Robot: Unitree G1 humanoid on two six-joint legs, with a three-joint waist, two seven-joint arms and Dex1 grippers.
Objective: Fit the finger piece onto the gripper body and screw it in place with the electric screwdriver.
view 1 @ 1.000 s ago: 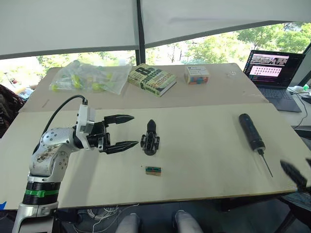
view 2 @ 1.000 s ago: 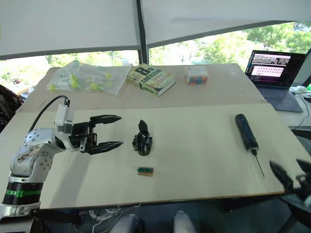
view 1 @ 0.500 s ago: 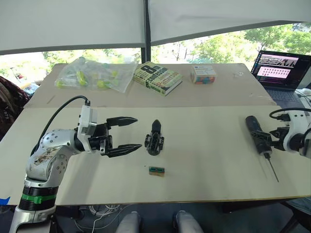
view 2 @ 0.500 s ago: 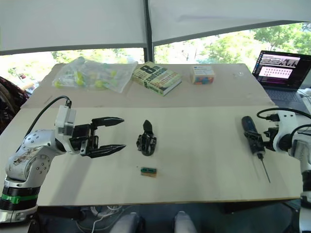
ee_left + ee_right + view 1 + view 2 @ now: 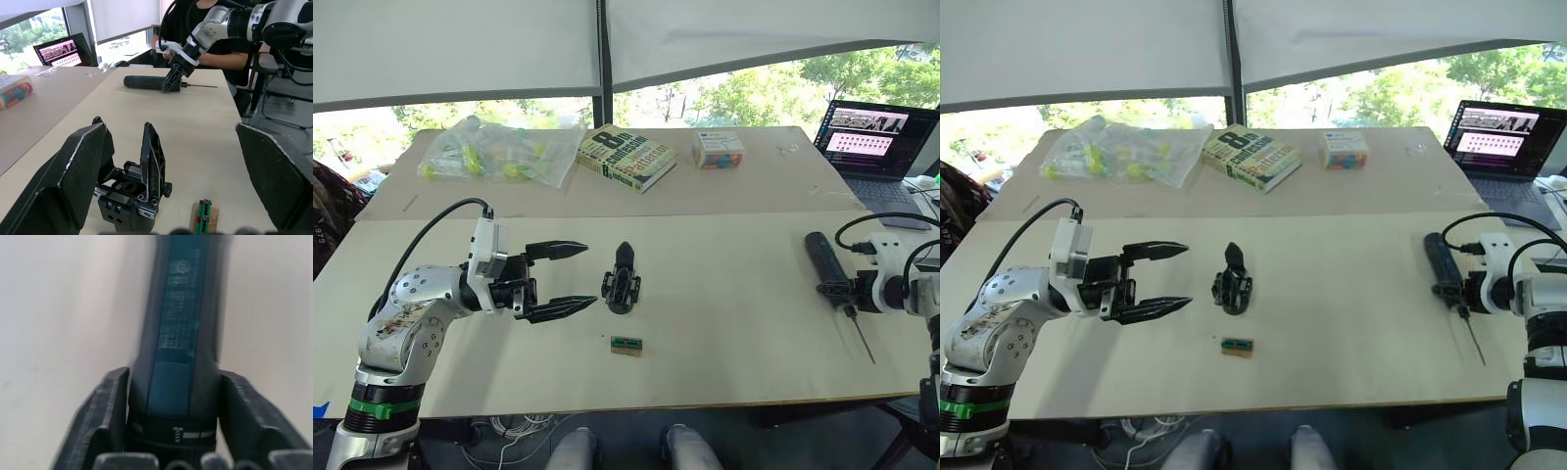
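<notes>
Across the pale table (image 5: 724,323), the electric screwdriver (image 5: 826,267) is being straddled at three o'clock by the right gripper (image 5: 172,82); whether its fingers are pressing cannot be told. A squeeze near the bit end is advised. The left gripper (image 5: 570,280), fingers spread, is being held beside the gripper body (image 5: 622,282).

We are holding the left gripper (image 5: 576,279) well above the table (image 5: 724,294), its two black fingers spread wide and pointing across toward the right arm, the left elbow bent. We are reaching the right gripper (image 5: 1456,290) down to the table's right edge, its fingers set close against both sides of the electric screwdriver (image 5: 1442,262).
</notes>
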